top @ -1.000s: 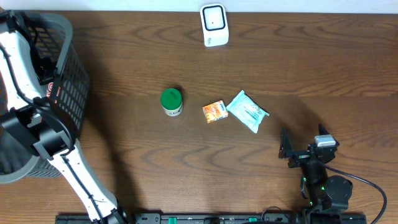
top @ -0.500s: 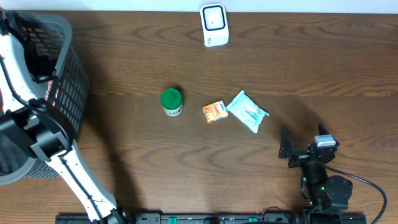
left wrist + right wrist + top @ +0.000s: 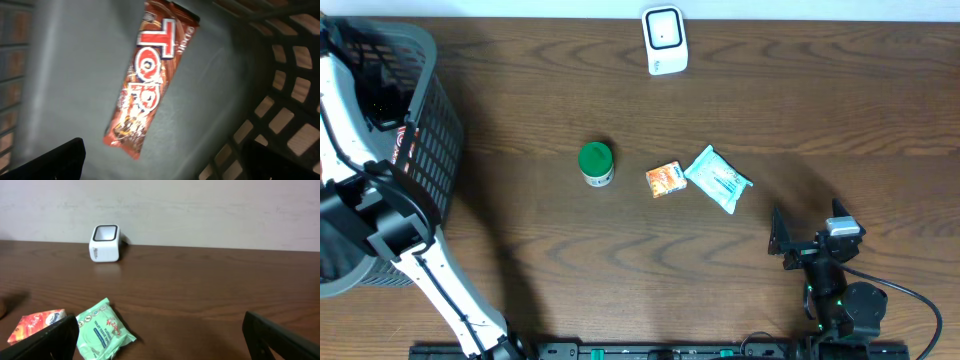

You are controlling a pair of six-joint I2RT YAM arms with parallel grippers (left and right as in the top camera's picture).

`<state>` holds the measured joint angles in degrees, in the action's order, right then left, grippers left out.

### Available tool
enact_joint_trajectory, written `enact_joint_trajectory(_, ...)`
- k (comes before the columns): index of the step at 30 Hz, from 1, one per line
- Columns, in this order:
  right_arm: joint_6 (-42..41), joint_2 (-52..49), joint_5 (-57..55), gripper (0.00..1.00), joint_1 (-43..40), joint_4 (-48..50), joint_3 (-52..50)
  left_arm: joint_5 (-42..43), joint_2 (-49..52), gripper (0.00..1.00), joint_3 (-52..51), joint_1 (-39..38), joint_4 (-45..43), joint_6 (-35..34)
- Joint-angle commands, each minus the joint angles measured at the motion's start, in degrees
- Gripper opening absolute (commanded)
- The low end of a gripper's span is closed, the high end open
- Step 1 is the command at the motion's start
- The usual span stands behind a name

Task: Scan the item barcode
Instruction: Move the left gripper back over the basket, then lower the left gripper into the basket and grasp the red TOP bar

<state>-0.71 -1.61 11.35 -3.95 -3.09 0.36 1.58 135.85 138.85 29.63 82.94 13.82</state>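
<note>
Three items sit out on the table [image 3: 840, 100] for you: a green-lidded jar [image 3: 596, 163], then an orange packet [image 3: 665, 179] just beside a green wipes pack [image 3: 718, 179], with the white scanner [image 3: 665, 40] well apart at the far edge. Your left gripper [image 3: 165, 167] hangs inside the grey basket [image 3: 430, 130], jaws spread wide and empty, over a brown chocolate bar [image 3: 150, 80] lying flat on the basket floor. Your right gripper [image 3: 162, 340] is wide apart too, holding nothing, near the wipes pack and facing the scanner.
</note>
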Motion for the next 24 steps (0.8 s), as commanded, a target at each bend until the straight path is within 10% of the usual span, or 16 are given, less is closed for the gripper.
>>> enact_joint_trajectory(1, -0.55, 0.09, 0.31, 0.99, 0.28, -0.17, -0.04, 0.59, -10.88, 0.99, 2.03, 0.79, -0.22, 0.24)
enact_joint_trajectory(11, -0.55, 0.09, 0.31, 0.99, 0.28, -0.17, -0.04, 0.57, -40.15, 0.98, 2.03, 0.79, -20.46, -7.93)
enact_joint_trajectory(24, -0.55, 0.09, 0.31, 0.99, 0.28, -0.17, -0.04, -10.36, -43.87, 0.98, -5.75, 2.43, -35.17, -13.14)
